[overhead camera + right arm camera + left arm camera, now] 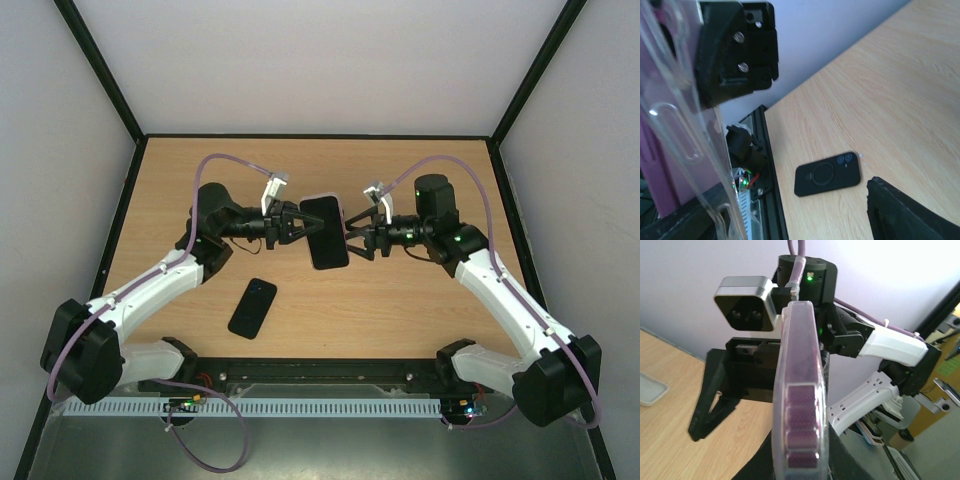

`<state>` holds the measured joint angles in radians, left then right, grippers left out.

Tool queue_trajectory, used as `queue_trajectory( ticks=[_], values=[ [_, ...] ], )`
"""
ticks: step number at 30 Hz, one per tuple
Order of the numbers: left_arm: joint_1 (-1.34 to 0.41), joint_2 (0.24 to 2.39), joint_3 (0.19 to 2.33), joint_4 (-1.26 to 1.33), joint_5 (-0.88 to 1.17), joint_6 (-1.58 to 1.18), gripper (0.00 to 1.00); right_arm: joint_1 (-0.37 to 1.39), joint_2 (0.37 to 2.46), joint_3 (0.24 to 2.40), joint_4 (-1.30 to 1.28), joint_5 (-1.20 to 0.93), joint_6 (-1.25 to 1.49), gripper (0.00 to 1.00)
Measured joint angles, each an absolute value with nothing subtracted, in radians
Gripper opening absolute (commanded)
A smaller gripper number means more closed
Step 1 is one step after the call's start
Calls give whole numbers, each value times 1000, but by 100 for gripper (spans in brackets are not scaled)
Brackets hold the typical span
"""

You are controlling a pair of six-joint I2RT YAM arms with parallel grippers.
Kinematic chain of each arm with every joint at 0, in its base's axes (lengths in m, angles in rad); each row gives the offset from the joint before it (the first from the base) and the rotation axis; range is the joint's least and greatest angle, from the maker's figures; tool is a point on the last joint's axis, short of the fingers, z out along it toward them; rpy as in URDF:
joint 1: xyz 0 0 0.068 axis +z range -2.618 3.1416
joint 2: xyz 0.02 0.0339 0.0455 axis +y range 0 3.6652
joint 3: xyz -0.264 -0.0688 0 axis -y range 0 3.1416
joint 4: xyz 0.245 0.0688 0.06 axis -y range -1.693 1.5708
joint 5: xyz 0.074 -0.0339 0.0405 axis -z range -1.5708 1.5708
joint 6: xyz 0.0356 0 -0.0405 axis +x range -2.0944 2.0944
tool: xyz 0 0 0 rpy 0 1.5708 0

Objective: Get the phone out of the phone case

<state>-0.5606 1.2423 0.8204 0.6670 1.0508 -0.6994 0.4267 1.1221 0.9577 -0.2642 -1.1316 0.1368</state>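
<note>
The phone case (325, 231) hangs above the middle of the surface (420, 310), pinched at its 9 o'clock edge by the left pincer (292, 226), which is clamped tight on it. The right pincer (357, 238) stands wide at the 3 o'clock edge, gripping nothing. The case rim is clear, thin plastic, likely light, springy and slick, so a hold on the flat faces near 1 corner looks safer than on the rounded rim. A black phone-shaped slab (252, 308) lies at 7 o'clock; whether it is the phone cannot be told.
</note>
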Motion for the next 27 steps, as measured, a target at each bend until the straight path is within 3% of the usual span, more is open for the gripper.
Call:
queue_trajectory(
  ticks=[9, 14, 17, 19, 23, 27],
  values=[
    [-559, 1232, 865, 545, 973, -662, 3, 424, 1140, 957, -108, -1208, 245, 29],
    [-579, 1238, 865, 530, 944, -676, 8, 425, 1097, 957, -194, -1196, 211, 14],
    [-589, 1240, 865, 533, 931, -694, 12, 424, 1061, 956, -243, -1196, 203, 11],
    [-596, 1244, 864, 537, 917, -710, 22, 421, 1040, 944, -245, -1177, 218, 3],
    [-599, 1268, 866, 500, 832, -719, 43, 417, 990, 888, -225, -1095, 285, 2],
    [-599, 1298, 888, 403, 699, -709, 56, 405, 941, 823, -216, -1010, 352, 2]
  ],
)
